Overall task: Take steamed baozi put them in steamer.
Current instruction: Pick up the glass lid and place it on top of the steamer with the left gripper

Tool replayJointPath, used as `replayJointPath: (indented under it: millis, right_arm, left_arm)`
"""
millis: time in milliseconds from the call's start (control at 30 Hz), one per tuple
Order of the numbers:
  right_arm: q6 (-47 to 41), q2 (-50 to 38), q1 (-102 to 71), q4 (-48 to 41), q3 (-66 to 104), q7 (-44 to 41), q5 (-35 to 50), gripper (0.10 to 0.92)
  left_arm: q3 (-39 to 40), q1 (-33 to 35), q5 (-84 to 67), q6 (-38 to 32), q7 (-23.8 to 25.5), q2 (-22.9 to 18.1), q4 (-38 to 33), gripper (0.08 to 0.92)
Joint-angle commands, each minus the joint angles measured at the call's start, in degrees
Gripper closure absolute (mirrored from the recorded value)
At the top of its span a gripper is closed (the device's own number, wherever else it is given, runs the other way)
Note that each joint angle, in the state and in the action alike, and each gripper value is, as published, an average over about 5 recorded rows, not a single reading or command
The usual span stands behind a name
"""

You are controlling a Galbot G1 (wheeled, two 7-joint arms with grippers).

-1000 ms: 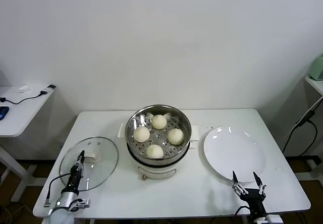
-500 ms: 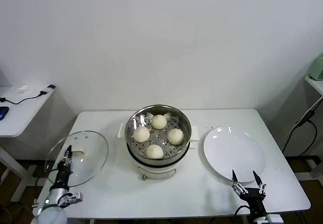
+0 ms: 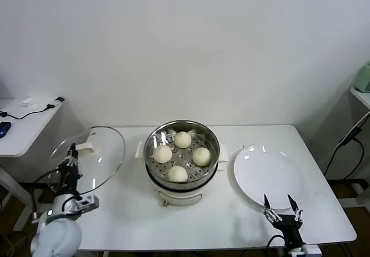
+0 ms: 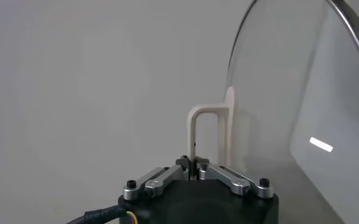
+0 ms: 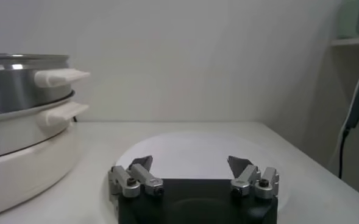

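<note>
Glass lid (image 3: 89,153) lifted off tabletop (image 3: 231,222), left gripper (image 4: 194,163) jaws pinching its handle (image 4: 211,131); four steamed baozi (image 3: 181,155) in steamer (image 3: 156,179), probably settled; right gripper (image 5: 191,170) jaws spread near plate (image 3: 269,176)

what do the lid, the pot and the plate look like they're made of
The lid, held by its handle in the left gripper: clear glass, likely, since the table shows through it; metal-looking rim, pale handle, probably plastic. The steamer: polished steel by its mirror shine and perforated tray, on a white base, apparently plastic. The plate: glossy white, ceramic or melamine; the look can't settle which.
</note>
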Motion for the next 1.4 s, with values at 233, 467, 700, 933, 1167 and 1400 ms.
replayJointPath:
  millis: [233,467,700,933,1167,1400]
  right_arm:
    - [0.58,0.19,-0.06,-0.23,-0.28,-0.18,-2.19,0.203]
    - [0.80,0.27,-0.09,-0.12,-0.31,-0.25,-2.19,0.203]
    - [1.46,0.40,-0.42,-0.80,0.15,-0.62,-1.66,0.203]
    - [1.55,-0.14,-1.50,-0.44,0.98,-1.08,0.76,0.203]
    - [2.00,-0.25,-1.88,-0.61,1.45,-1.18,1.47,0.203]
    - [2.51,-0.05,-2.17,-0.39,1.44,-1.04,1.77,0.203]
  left_arm:
    - [27.90,-13.18,19.79,19.22,19.33,-4.88,-11.54,0.861]
    - [34.18,-16.53,24.89,20.87,21.50,-9.30,-8.02,0.861]
    - [38.46,-20.54,27.33,21.49,21.70,-14.04,-3.41,0.861]
    - [41.30,-21.27,31.27,20.71,21.17,-18.89,0.93,0.861]
    - [42.20,-22.32,32.46,20.94,21.07,-21.86,4.00,0.861]
    - [42.36,-21.80,33.31,20.99,20.17,-23.66,6.39,0.861]
